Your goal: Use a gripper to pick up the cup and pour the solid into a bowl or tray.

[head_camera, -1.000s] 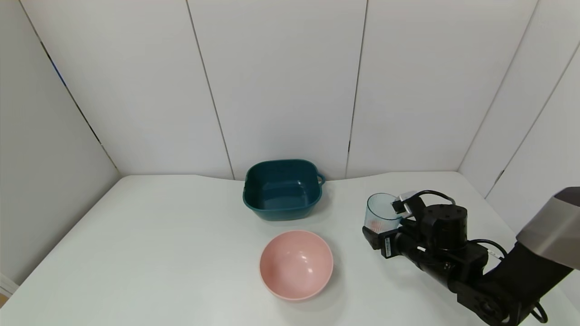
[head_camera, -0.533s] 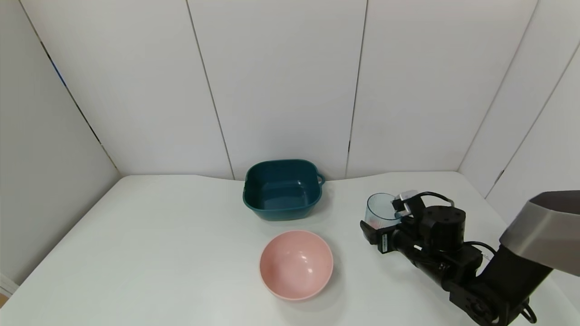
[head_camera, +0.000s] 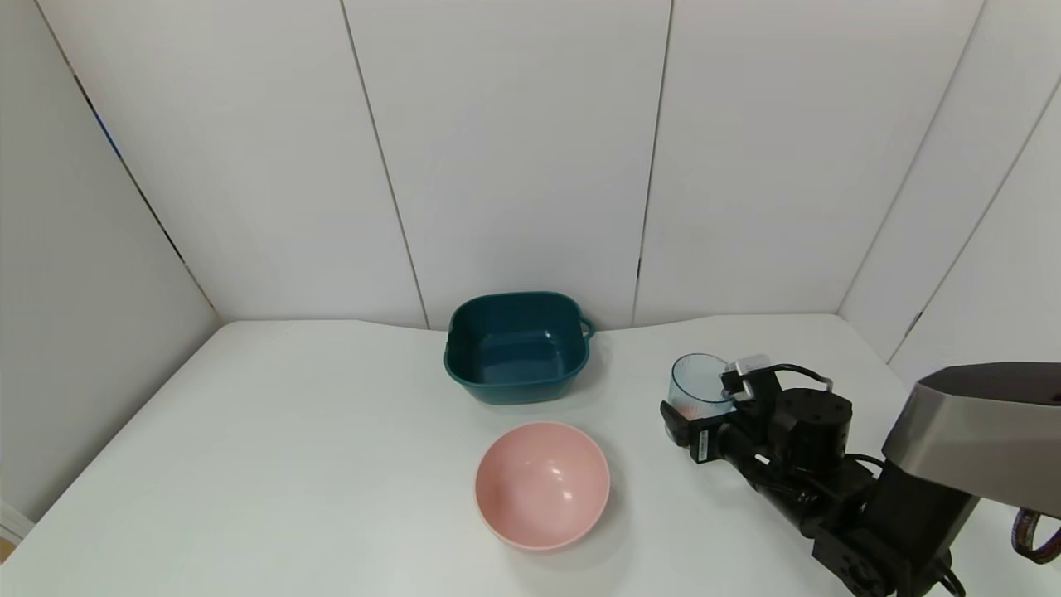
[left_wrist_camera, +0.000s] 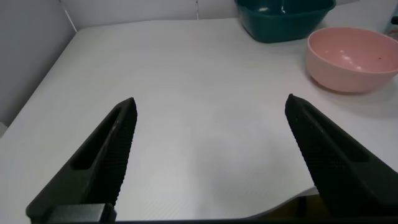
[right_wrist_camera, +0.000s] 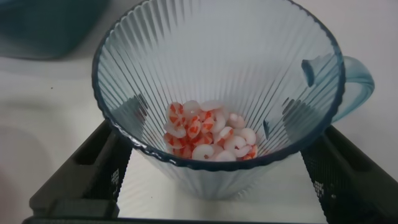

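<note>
The light-blue ribbed cup stands upright on the table at the right, its handle toward my right arm. The red-orange and white solid lies in a small heap at its bottom and shows faintly in the head view. My right gripper is open and low on the table, one finger on each side of the cup, with a strip of table showing between fingers and cup wall. The pink bowl sits empty to the cup's left. My left gripper is open and empty over bare table.
A dark teal square tub with a handle stands empty behind the pink bowl, near the back wall. White wall panels close the table at the back and sides. The pink bowl and tub also show in the left wrist view.
My right arm has shifted slightly, bringing its fingers a little further around the cup. The cup, bowl and tub have not moved.
</note>
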### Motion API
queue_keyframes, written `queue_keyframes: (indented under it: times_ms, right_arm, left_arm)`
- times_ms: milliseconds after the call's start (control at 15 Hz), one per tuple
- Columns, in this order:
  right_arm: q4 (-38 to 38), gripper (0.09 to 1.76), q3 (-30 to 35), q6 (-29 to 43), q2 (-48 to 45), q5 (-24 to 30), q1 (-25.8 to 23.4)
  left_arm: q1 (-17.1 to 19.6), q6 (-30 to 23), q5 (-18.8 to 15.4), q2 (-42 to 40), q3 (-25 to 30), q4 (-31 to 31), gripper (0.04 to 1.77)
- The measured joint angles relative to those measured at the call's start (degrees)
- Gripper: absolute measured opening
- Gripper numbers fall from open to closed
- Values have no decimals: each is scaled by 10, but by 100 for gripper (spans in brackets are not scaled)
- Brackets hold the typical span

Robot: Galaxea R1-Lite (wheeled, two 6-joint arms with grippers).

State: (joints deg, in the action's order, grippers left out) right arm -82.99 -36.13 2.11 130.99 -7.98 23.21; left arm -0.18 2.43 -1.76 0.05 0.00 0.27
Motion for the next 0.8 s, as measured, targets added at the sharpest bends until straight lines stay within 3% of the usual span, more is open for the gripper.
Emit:
queue_keyframes:
  times_ms: [800]
  right_arm:
    - [-30, 171, -19, 6, 27, 0, 3]
  left_arm:
    - [0, 0, 0, 0, 0, 0, 172]
